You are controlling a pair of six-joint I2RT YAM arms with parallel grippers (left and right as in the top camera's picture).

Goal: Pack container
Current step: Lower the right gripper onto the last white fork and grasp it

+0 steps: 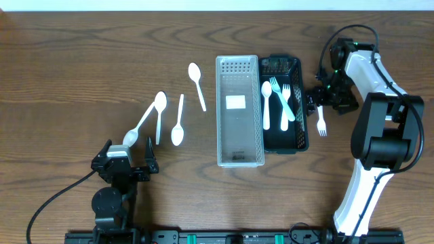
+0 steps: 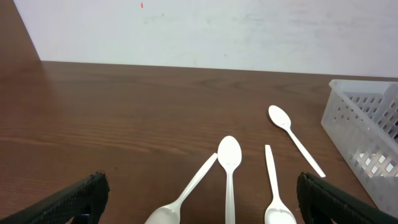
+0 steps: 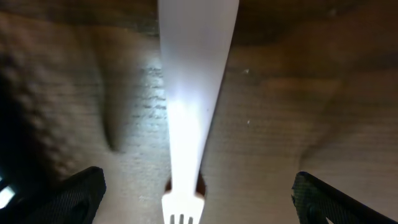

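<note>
A clear white basket [image 1: 239,112] stands mid-table beside a black basket [image 1: 299,102] that holds a white spoon [image 1: 266,102], a white fork and a pale blue fork. Another white fork [image 1: 321,122] lies on the table to the right of the black basket. My right gripper [image 1: 317,105] is open and low over the handle of this fork [image 3: 186,124], which lies between the fingers [image 3: 196,199]. Several white spoons [image 1: 178,122] lie left of the clear basket. My left gripper [image 1: 125,163] is open and empty just in front of these spoons [image 2: 229,168], with its fingers [image 2: 202,205] wide apart.
In the left wrist view the corner of the clear basket [image 2: 367,137] is at the right, and a white wall lies beyond the table's far edge. The spoon farthest right [image 1: 196,81] lies close to the clear basket's left side.
</note>
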